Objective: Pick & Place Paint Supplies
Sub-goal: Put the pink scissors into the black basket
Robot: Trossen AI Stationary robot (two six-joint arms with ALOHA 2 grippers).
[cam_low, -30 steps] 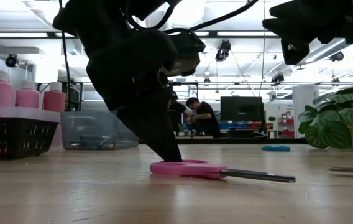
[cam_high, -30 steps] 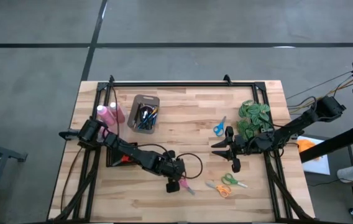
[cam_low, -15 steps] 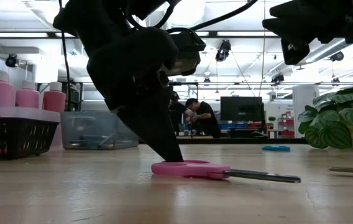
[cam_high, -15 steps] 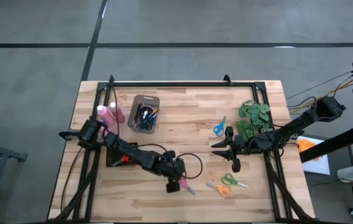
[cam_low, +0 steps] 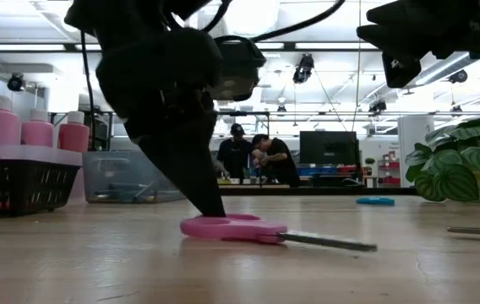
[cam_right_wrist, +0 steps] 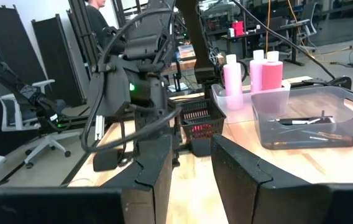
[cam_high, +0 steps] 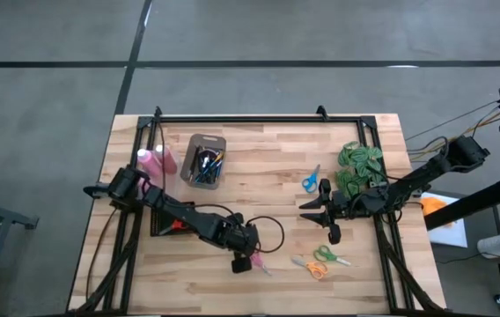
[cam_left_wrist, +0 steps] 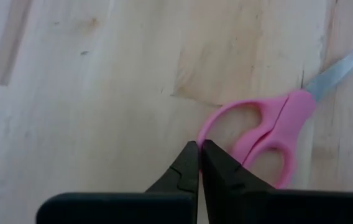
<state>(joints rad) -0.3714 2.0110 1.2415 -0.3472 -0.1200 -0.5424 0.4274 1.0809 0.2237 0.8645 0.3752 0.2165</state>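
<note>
Left gripper [cam_left_wrist: 199, 149] pressed shut at the pink scissors' handle loop

The pink scissors [cam_left_wrist: 270, 127] lie flat on the table [cam_high: 259, 158]. Their handle rim is met by the closed tips, and their long axis runs away from them, blade outermost. The brushes' grey bin [cam_high: 204, 159] and pink bottles [cam_high: 155, 158] are found well behind the left arm. The right gripper [cam_high: 318, 214] is held apart, part-spread and empty.

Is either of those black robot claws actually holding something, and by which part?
The left gripper is shut on the pink-handled scissors, pinching one handle loop's rim. The right gripper holds nothing.
</note>
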